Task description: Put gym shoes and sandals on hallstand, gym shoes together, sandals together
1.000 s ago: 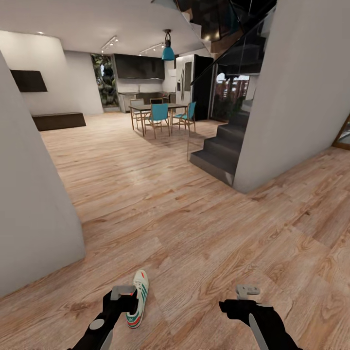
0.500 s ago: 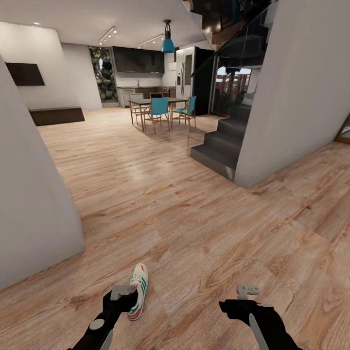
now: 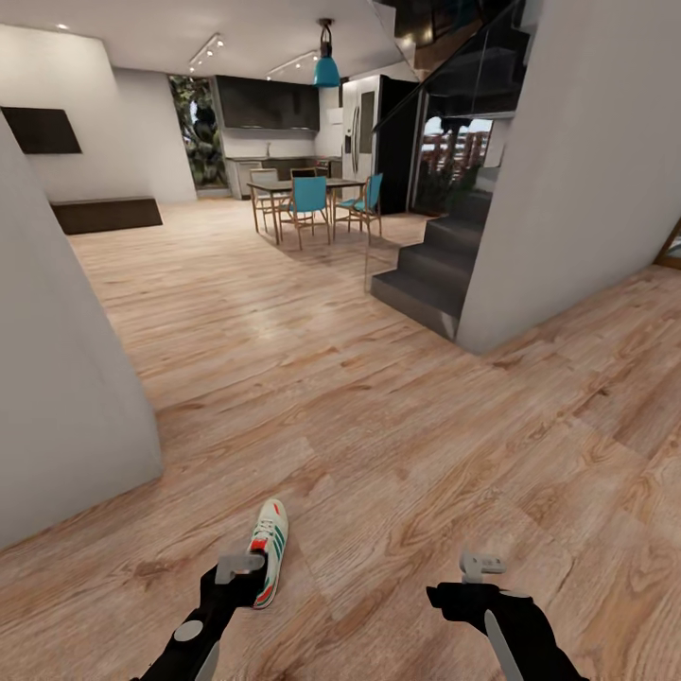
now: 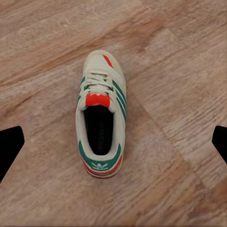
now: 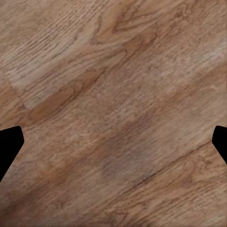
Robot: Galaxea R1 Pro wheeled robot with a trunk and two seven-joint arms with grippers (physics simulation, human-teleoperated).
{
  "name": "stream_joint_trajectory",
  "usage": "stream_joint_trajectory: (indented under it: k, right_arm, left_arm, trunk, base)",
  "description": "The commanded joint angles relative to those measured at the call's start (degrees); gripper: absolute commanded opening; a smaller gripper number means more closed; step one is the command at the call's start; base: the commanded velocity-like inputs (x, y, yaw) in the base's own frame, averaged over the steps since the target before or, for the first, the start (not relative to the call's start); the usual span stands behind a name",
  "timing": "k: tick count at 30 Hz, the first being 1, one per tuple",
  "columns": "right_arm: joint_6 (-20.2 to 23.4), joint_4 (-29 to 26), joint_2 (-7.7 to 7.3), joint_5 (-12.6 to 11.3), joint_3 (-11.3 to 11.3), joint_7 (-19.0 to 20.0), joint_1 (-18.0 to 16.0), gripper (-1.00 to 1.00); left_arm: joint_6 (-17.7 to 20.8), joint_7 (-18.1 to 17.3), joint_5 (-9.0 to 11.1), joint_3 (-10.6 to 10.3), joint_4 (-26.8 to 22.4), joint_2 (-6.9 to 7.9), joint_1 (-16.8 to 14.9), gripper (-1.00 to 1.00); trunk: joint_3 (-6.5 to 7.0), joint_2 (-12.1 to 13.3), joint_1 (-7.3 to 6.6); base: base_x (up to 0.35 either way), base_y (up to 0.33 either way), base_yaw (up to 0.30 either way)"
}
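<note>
Left end effector [image 3: 240, 568] hangs spread wide over a gym shoe [image 4: 100, 126]; right end effector [image 3: 481, 566] likewise apart.

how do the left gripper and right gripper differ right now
The left gripper hangs over a gym shoe, which lies centred between its fingers in the left wrist view; the right gripper hangs over bare corridor floor. In the head view the left gripper partly overlaps the shoe, while the right stands apart. Both are open and hold nothing.
</note>
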Motion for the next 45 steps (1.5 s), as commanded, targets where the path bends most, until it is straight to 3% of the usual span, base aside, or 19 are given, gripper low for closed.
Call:
stream_joint_trajectory:
  k: [1, 30, 45]
  right_arm:
    - [0.24, -0.06, -0.03, -0.47, 0.00, -0.16, -0.02, 1.00]
    - [0.23, -0.06, -0.11, -0.47, -0.05, -0.16, -0.02, 1.00]
    - [0.24, -0.06, -0.11, -0.47, -0.11, -0.16, -0.02, 1.00]
  left_arm:
    - [-0.17, -0.01, -0.05, 0.01, 0.01, -0.01, -0.03, 1.00]
    - [-0.20, -0.01, -0.05, 0.06, -0.04, 0.03, -0.03, 1.00]
    - [-0.25, -0.01, -0.05, 0.06, -0.04, 0.07, -0.03, 1.00]
  trunk:
    - [-0.33, -0.44, 0.21]
    - [-8.28, -12.07, 6.58]
    - [-13.02, -12.27, 6.97]
  base:
    - [0.000, 0.000, 0.000]
    - [0.000, 0.000, 0.040]
    - [0.000, 0.000, 0.058]
